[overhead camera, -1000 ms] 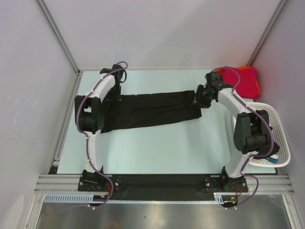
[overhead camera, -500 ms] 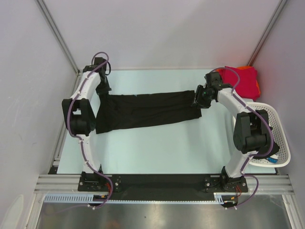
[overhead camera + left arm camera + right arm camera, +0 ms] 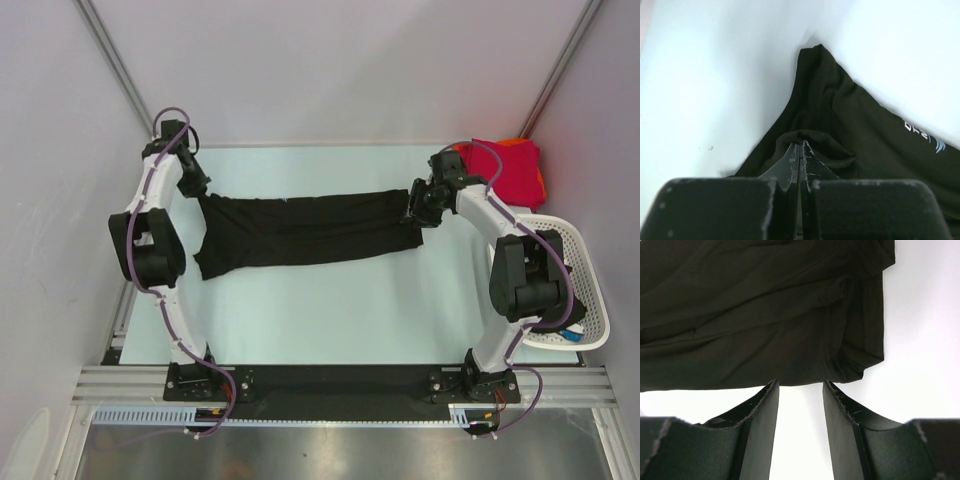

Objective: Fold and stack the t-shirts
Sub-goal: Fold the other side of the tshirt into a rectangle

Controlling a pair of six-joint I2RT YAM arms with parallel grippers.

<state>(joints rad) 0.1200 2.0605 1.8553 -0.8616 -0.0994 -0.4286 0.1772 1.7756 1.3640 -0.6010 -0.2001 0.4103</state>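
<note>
The black t-shirt [image 3: 300, 230] lies as a long folded band across the pale table [image 3: 330, 310]. My left gripper [image 3: 197, 190] is at its far left corner, shut on a pinched fold of the black cloth [image 3: 800, 144]. In the left wrist view the shirt [image 3: 850, 130] stretches away from the tips. My right gripper [image 3: 420, 207] is open at the shirt's right end. In the right wrist view its tips [image 3: 800, 385] stop at the cloth edge [image 3: 765, 315], with bare table between them. A crimson red t-shirt [image 3: 510, 172] lies on an orange one [image 3: 517, 143] at the back right corner.
A white lattice basket [image 3: 590, 300] stands at the right edge, beside the right arm. White walls with metal posts close the table at the back and both sides. The arm bases sit on a black strip [image 3: 340, 385] at the near edge.
My left gripper has moved left and back toward the corner, dragging the shirt's left end with it and stretching the band. The right gripper has stayed in place.
</note>
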